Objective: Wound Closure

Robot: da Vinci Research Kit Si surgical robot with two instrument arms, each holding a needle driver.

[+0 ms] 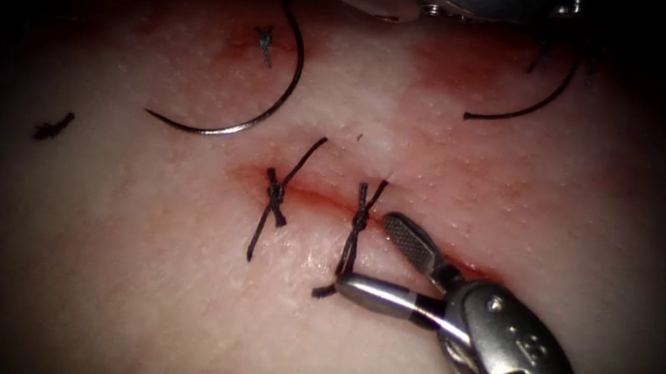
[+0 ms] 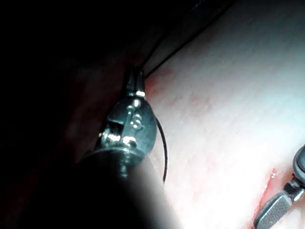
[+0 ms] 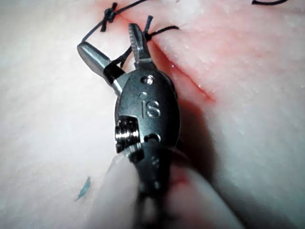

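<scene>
- The tissue (image 1: 158,293) is pale pink pork belly with a short, roughly level cut (image 1: 322,199) across the middle, rimmed with red fluid (image 1: 456,73) that also smears the upper part.
- Two dark knotted stitches cross the cut: the left stitch (image 1: 274,196) and the right stitch (image 1: 360,216), each with stubby thread tails poking out above and below.
- The needle (image 1: 251,117) is lying loose on the tissue up and to the left of the cut. It's a thin dark curve, point end toward the left, and neither tool is holding it. It doesn't look stuck into the tissue, just resting flat.
- There's a little cut end of thread (image 1: 53,127) far out on the left, and another scrap (image 1: 264,45) inside the needle's curve.
- A longer curved thread (image 1: 530,106) runs down from the top right area.
- The right tool (image 1: 388,261) comes in from the lower right with its jaws spread wide apart, right at the right stitch. One jaw sits on the cut just beside the knot, the other lies below, next to the lower tail. It's gripping nothing.
- In the right wrist view the same tool (image 3: 114,50) shows its jaws splayed around the stitch tail.
- The left tool (image 1: 431,3) sits at the top edge; in its wrist view the left tool's tip (image 2: 135,81) has thread running away from it, but honestly can't tell if the jaws are clamped or not.
</scene>
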